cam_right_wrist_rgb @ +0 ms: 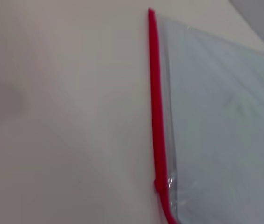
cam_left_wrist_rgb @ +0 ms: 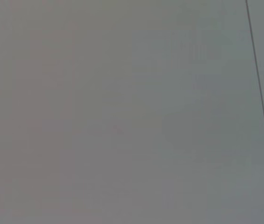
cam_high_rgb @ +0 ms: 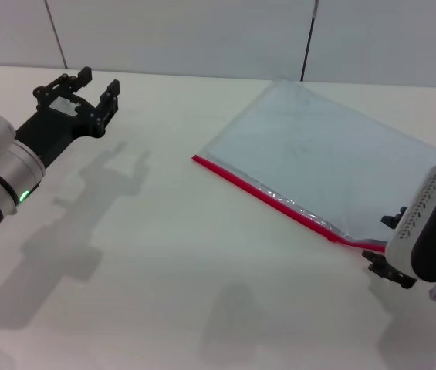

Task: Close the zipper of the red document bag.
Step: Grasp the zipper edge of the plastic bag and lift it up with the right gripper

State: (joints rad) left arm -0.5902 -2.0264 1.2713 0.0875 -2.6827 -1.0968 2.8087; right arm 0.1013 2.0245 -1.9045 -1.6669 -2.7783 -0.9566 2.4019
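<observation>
The left gripper (cam_high_rgb: 92, 90) hangs above the table (cam_high_rgb: 163, 254) with fingers spread, holding nothing, well apart from the bag (cam_high_rgb: 326, 154). The right gripper (cam_high_rgb: 391, 250) sits at the near end of the bag's zipper (cam_high_rgb: 268, 198); its fingers are part open.

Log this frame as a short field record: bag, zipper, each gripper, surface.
bag: red document bag lies flat on the table, right of centre
zipper: red strip along the bag's near long edge
left gripper: open, raised at far left, away from the bag
right gripper: at the zipper's right end; part open
</observation>
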